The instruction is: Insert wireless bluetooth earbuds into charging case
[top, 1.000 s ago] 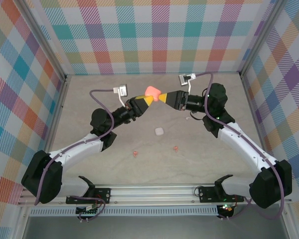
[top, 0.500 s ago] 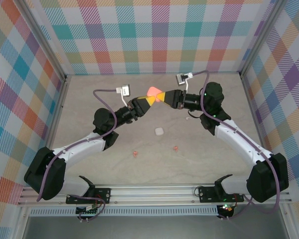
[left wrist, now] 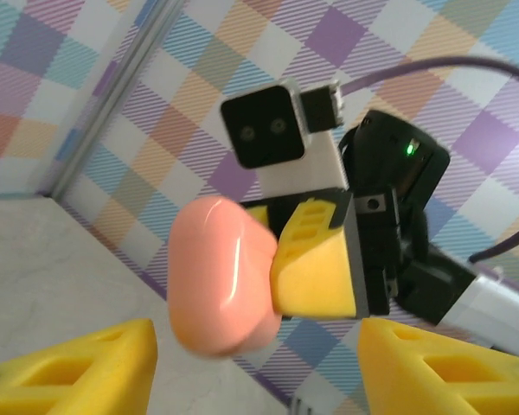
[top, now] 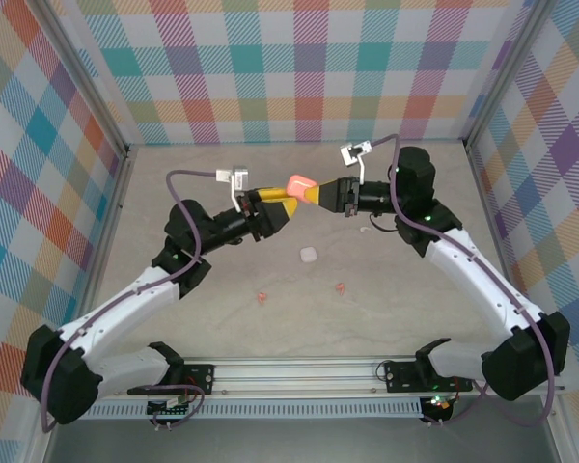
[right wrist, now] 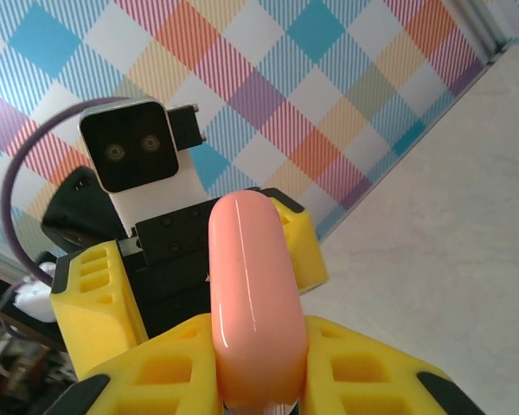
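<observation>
Earbuds point(top: 261, 298), 2 pink ones, are lying on the table point(top: 299, 328) well apart from both grippers, while the right gripper point(top: 314, 193) alone is clamping the glossy case point(top: 298, 183), the left gripper point(top: 286, 203) is standing apart just beside it, and a shallow pinch is risking a slip.

No legible text, brand, number or sign: none on pink case point(left wrist: 216, 272), wrist cameras point(left wrist: 261, 128), plaid walls point(top: 289, 68).

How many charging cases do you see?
2. The pink case is clamped in the right gripper, off the table; the white case lies on it, mid-table. More could be hidden.
</observation>
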Robot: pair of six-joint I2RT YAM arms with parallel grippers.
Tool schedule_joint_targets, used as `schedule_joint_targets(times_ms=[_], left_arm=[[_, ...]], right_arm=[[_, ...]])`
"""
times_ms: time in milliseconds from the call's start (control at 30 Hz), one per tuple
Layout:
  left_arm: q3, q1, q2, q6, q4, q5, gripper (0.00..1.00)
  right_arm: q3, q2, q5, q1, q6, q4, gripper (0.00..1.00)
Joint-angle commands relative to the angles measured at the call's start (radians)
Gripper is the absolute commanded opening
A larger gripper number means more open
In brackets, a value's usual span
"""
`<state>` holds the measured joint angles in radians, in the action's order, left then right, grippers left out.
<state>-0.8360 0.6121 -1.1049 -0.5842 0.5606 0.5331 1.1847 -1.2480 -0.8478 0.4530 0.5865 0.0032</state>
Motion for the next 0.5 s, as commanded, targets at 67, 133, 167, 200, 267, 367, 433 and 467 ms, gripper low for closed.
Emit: schedule_joint_targets(times_ms=[67, 133, 167, 200, 267, 367, 433, 467], left_arm=[[-0.041, -0.020, 0.096, 0.252, -0.309, 0.019, 0.63], [-0.054, -0.023, 0.124, 0.352, -0.372, 0.065, 0.63], [-0.064, -0.024, 0.135, 0.405, -0.408, 0.090, 0.63], [-0.081, -0.025, 0.139, 0.458, -0.450, 0.117, 0.63], [-0.142, -0.025, 0.135, 0.583, -0.577, 0.173, 0.64], [-0.214, -0.029, 0.108, 0.662, -0.697, 0.213, 0.64], [-0.218, -0.046, 0.084, 0.592, -0.675, 0.215, 0.62], [-0.218, -0.067, 0.066, 0.547, -0.652, 0.253, 0.59]], right_arm=[[0.089, 0.023, -0.006, 0.000, -0.349, -0.292, 0.17], [0.093, 0.028, -0.033, 0.000, -0.439, -0.321, 0.18], [0.089, 0.033, -0.037, 0.000, -0.477, -0.328, 0.18], [0.084, 0.039, -0.039, -0.001, -0.507, -0.333, 0.18], [0.075, 0.055, -0.041, 0.000, -0.580, -0.343, 0.18], [0.064, 0.071, -0.052, 0.000, -0.642, -0.351, 0.18], [0.054, 0.080, -0.072, 0.001, -0.669, -0.348, 0.19], [0.048, 0.084, -0.084, 0.001, -0.677, -0.343, 0.19]])
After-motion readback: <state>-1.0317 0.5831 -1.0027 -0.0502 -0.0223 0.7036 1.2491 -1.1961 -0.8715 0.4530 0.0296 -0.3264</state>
